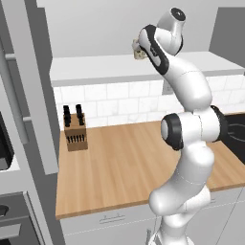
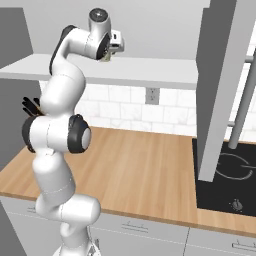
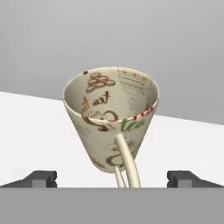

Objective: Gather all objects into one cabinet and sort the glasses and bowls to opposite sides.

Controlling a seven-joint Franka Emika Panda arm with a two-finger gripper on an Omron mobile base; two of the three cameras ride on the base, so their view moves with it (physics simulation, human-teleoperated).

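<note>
A: Where does your gripper [image 3: 112, 178] stand at this entry?

B: Up at the wall cabinet's white shelf board [image 3: 30, 131]. In the hand view the two dark fingertips [image 3: 41, 178] sit far apart at the bottom corners, so your jaws are spread wide and hold nothing.

A: And the mug?

B: The beige handled mug [image 3: 109, 118] stands on that shelf board, between the fingertips and just beyond them, apart from both. Its handle points toward your camera, and its mouth is tipped toward you, so you see brown, red and green print inside the rim. Grey cabinet wall [image 3: 131, 39] lies behind it.

A: Anything from the base cameras?

B: In the left base view the arm reaches up to the shelf, and a bit of the mug [image 1: 138, 51] shows beside the wrist. The right base view has it [image 2: 107, 56] just below the hand. Below, the wooden counter [image 1: 124, 167] carries a knife block [image 1: 75, 133] near the tiled wall; the tall grey door [image 2: 222, 90] hangs open above the black cooktop [image 2: 225, 180].
</note>
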